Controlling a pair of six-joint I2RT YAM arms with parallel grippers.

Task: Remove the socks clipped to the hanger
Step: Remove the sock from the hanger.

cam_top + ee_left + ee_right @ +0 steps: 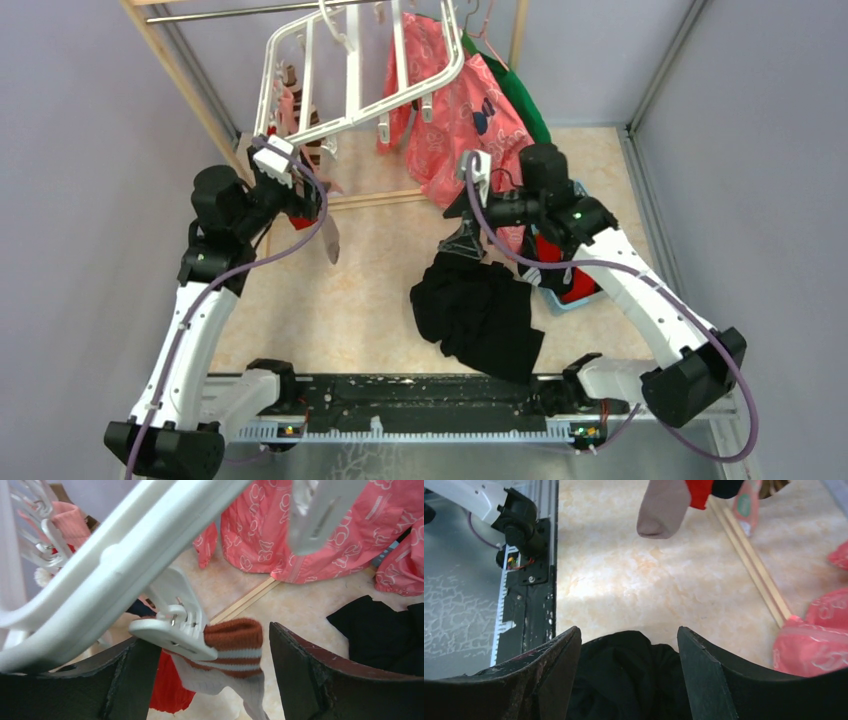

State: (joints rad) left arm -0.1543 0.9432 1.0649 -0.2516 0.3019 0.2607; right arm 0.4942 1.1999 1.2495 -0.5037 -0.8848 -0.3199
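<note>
Below me: beige marbled tabletop. Black cloth heap lies just right of centre; wooden rail at 12 o'clock; blue tray at 3 o'clock.

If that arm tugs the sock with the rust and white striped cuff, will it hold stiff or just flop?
Probably floppy: the knit sock with the rust-and-white striped cuff sags limply below the small white plastic clip. Likely light, since that one clip carries it. A tug may swing the white plastic drying hanger, which hangs tilted.
</note>
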